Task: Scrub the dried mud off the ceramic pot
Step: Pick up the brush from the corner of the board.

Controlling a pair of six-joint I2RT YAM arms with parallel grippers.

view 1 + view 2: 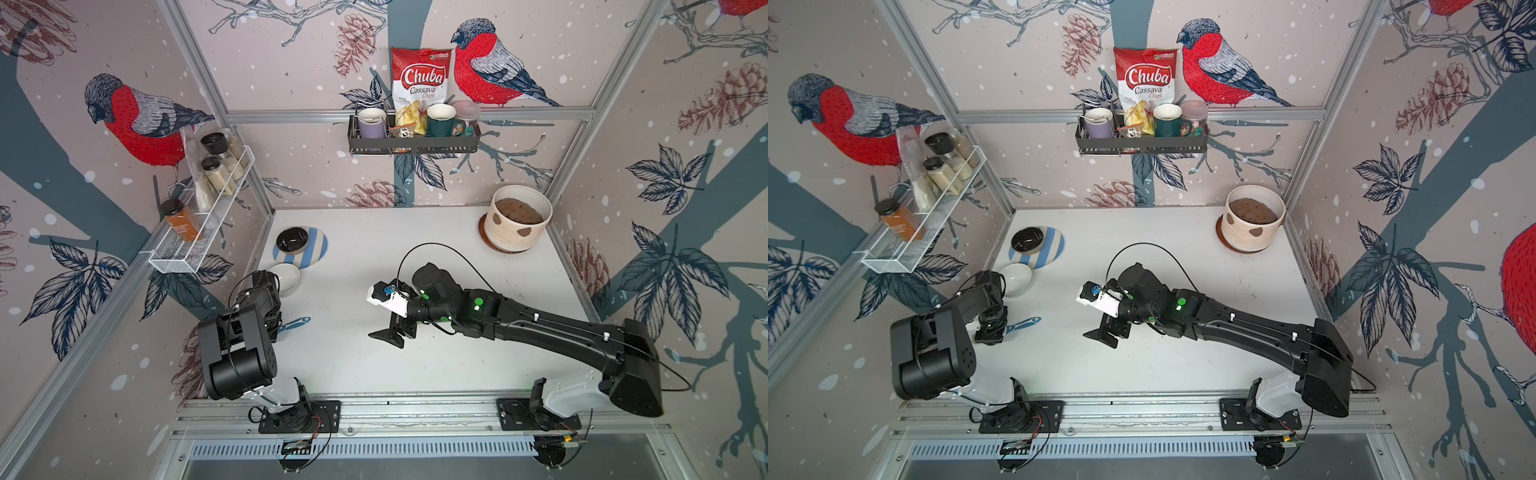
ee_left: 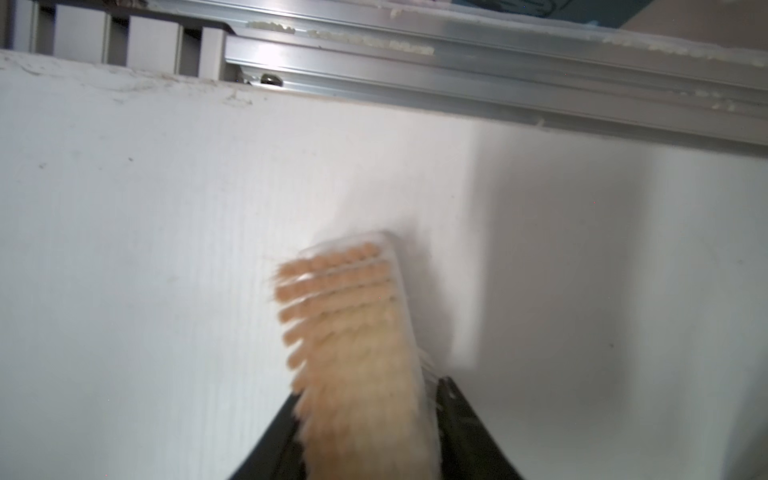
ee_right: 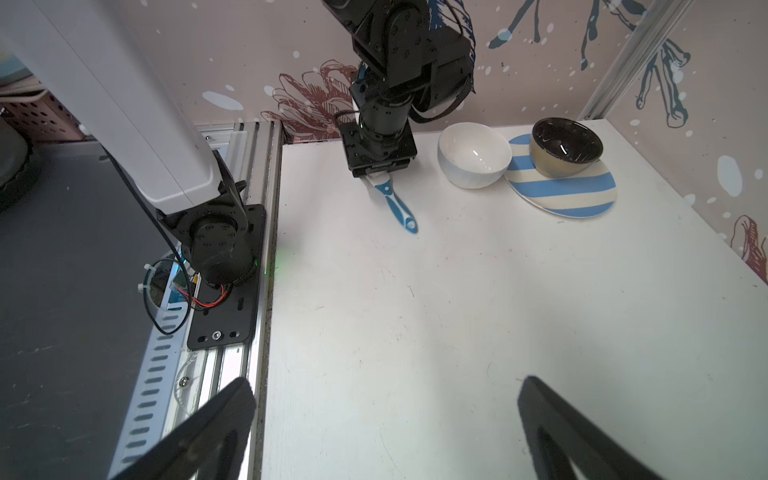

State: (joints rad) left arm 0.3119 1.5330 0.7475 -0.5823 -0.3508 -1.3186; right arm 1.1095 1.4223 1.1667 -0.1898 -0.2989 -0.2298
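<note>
The ceramic pot [image 1: 509, 232] [image 1: 1241, 232], cream and ribbed, stands on a brown saucer in the far right corner and is filled with soil. Dark patches of dried mud [image 1: 524, 232] [image 1: 1257, 232] mark its near side. A brush with tan bristles [image 2: 353, 332] and a blue-and-white handle [image 3: 397, 205] [image 1: 1023, 324] lies low over the table at the near left. My left gripper [image 2: 369, 390] [image 3: 380, 172] is closing on the brush head, and the handle sticks out behind it. My right gripper [image 1: 390, 334] [image 3: 386, 384] hangs open over the table's middle, holding nothing, far from the pot.
A white bowl [image 1: 284, 278] sits just beyond the left arm. A black bowl [image 1: 292, 240] rests on a striped plate [image 1: 316, 253] behind it. A wire spice rack [image 1: 203, 216] and a black shelf [image 1: 413, 143] with mugs hang on the walls. An aluminium rail [image 1: 415, 409] runs along the front edge.
</note>
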